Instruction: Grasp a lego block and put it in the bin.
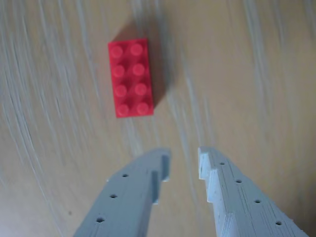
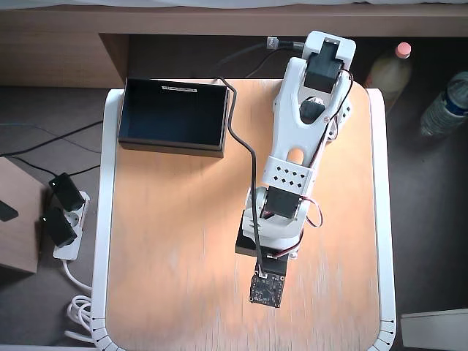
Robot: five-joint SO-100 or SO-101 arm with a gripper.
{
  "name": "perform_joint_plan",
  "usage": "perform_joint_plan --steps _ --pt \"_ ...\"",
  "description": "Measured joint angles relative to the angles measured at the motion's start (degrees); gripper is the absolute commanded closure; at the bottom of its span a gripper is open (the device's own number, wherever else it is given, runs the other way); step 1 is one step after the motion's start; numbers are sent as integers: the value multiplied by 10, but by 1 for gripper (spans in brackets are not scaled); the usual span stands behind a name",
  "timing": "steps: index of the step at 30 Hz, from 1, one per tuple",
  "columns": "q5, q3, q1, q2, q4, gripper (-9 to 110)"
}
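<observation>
Grey, layered plastic fingers (image 1: 232, 197) rise from the bottom edge of the wrist view, and the gripper (image 1: 183, 163) they form stands parted, with bare tabletop showing in the gap between its tips and nothing held. Just beyond the tips, up and a little to the left in that view, the lego block (image 1: 131, 77) lies flat on the wood with its studs facing up, two rows of four, its long side running roughly away from the camera; it is near the left fingertip but clear of both. A soft shadow falls along the block's right side. The picture there is slightly blurred, so finer detail on the brick cannot be read. From overhead, the white arm (image 2: 296, 153) reaches from its base at the far edge of the table (image 2: 175, 248) toward the near side, and its wrist and camera board (image 2: 268, 287) cover the gripper and the block, so neither shows in that view. The bin (image 2: 174, 115) sits at the table's far left corner in the overhead view, its dark interior open and a thin white label on its far long edge, well apart from the arm's end.
</observation>
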Motion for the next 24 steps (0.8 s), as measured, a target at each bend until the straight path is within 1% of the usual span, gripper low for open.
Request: perform_joint_plan --steps 6,14,24 --pt "-8 -2 -5 -23 -43 81" --pt "-27 -2 -6 -58 -104 77" --pt "-39 -2 -31 -86 -120 76"
